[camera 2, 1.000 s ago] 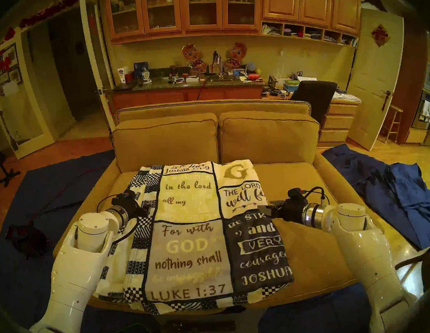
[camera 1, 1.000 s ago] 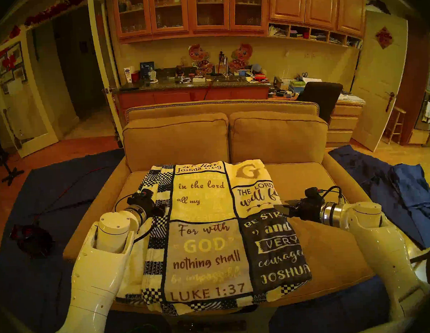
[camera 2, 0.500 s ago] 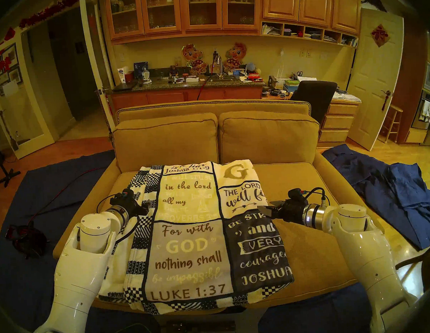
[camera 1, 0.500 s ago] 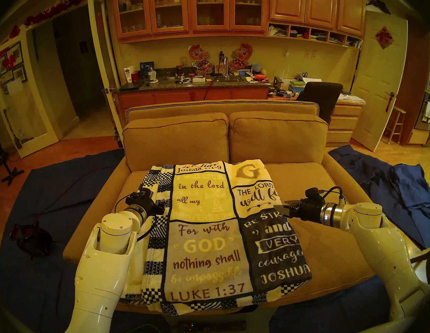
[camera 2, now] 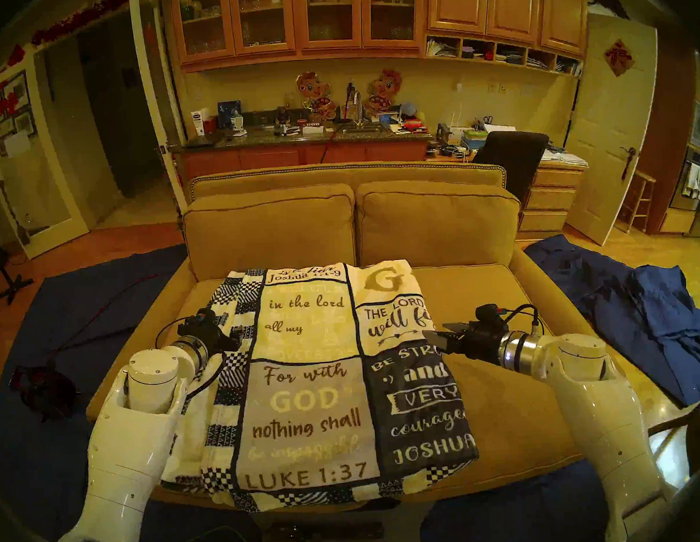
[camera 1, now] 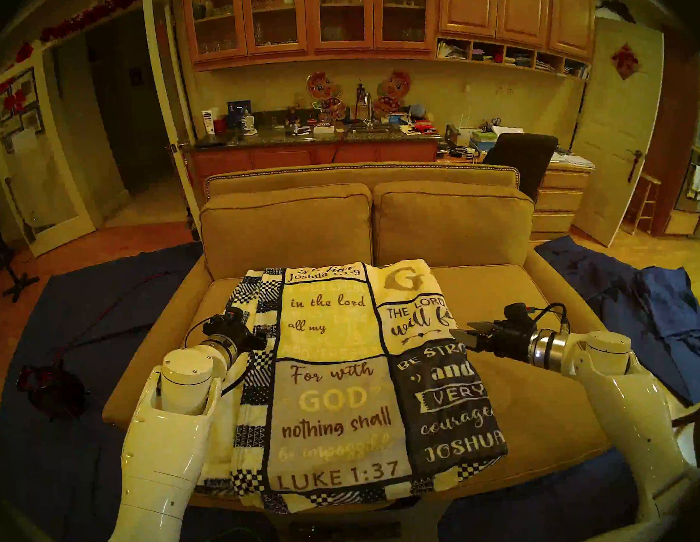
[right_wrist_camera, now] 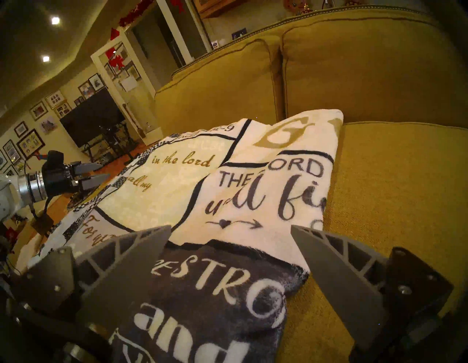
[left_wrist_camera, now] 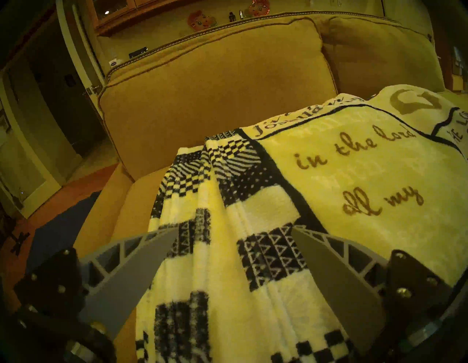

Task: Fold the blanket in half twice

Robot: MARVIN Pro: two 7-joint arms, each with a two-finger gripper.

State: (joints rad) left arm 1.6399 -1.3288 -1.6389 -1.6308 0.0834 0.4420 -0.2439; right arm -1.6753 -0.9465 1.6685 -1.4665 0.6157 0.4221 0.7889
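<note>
Your left gripper point(left_wrist_camera: 233, 233) hangs with its fingers spread wide over the blanket's point(camera 1: 338, 386) patterned left border, gripping nothing. Your right gripper point(right_wrist_camera: 229, 232) is likewise spread and empty, poised above the blanket's right edge where the cream panel meets the dark one.

The blanket lies folded on the seat of the tan sofa point(camera 1: 541, 408), reaching from the back cushions to the near seat edge, where its checkered hem drapes slightly over. On the left, a lower layer with a plain cream face sticks out from under the top layer.

Nothing sits between either gripper and the cloth. A dark blue cloth point(camera 1: 646, 313) lies crumpled on the floor beyond the sofa's right arm; another dark blue cloth point(camera 1: 59, 320) is spread on the floor at left, with a red cable point(camera 1: 111, 305) running across it.

You can read "in the lord", "all my", "For with GOD nothing shall", "LUKE 1:37", "THE LORD", "VERY" and "JOSHUA" on the panels.
</note>
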